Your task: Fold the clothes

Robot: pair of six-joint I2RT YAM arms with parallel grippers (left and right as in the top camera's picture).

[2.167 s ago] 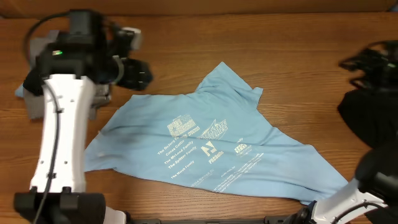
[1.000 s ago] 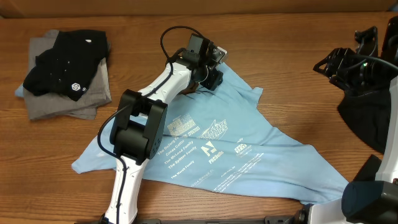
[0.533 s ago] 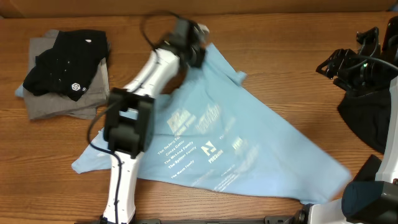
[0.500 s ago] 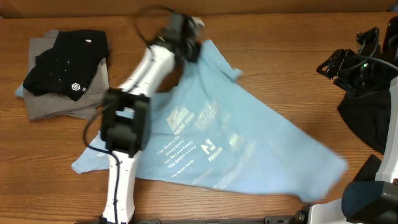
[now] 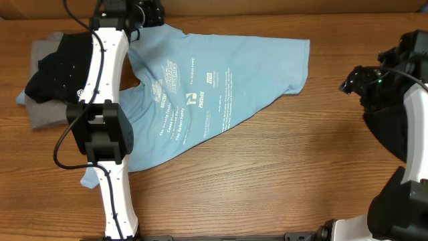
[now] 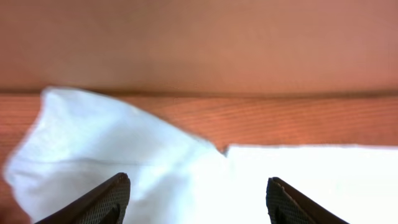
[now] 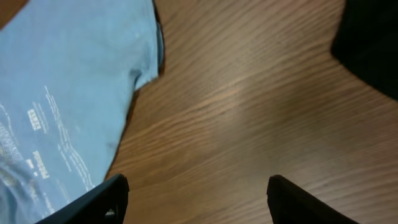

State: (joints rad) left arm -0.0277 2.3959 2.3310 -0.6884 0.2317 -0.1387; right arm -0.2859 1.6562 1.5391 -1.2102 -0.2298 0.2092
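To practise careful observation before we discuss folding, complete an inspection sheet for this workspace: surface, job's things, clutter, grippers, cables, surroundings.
Surface: wooden table.
Job's things: light blue T-shirt spread unfolded; black shirt on grey shirt, left; black garment, right.
Clutter: nothing seen.
Grippers: left gripper open above the T-shirt; right gripper open above bare wood.
Cables: black cable loops beside the left arm.
Surroundings: brown panel behind the table.

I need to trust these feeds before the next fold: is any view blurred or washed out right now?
Overhead: sharp and evenly lit, the T-shirt lettering showing without glare. Left wrist: soft, with the T-shirt washed out to near white. Right wrist: crisp, the table grain clear and the T-shirt's blue true.
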